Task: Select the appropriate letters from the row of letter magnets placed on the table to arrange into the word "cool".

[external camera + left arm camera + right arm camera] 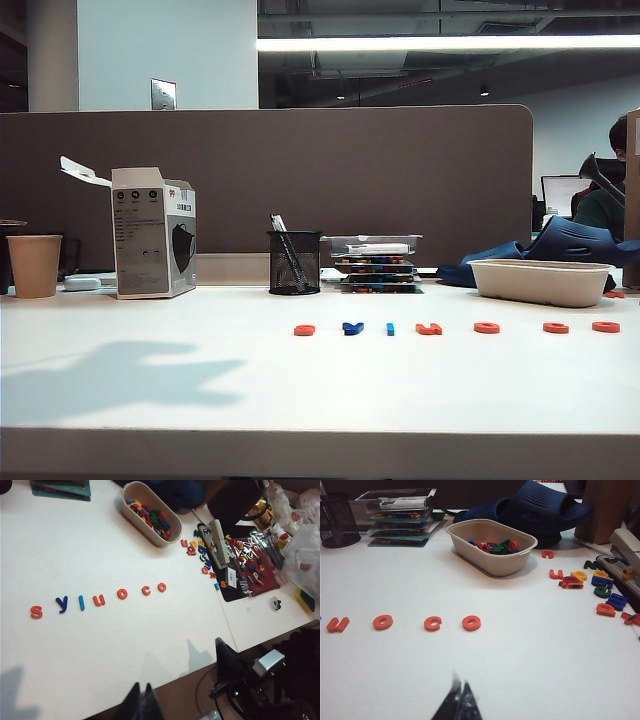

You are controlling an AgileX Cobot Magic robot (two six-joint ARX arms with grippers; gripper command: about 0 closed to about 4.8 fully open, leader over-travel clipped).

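Note:
The letter magnets lie in one row on the white table (200,400). In the left wrist view they read orange s (36,612), dark-blue y (62,603), light-blue l (81,602), orange u (99,600), orange o (122,594), orange c (146,590), orange o (161,587). The exterior view shows the l (390,328), o (487,327), c (555,327) and last o (605,326). My left gripper (142,684) is shut and empty, high over the table's front edge, far from the row. My right gripper (460,677) is shut and empty, short of the c (433,624) and the o (471,623). Neither gripper shows in the exterior view.
A beige oval bowl (540,280) of mixed letters stands behind the row's right end. Loose letters (600,587) and a stapler (625,542) lie further right. At the back are a mesh pen holder (294,262), stacked trays (378,262), a white box (150,232) and a paper cup (34,265).

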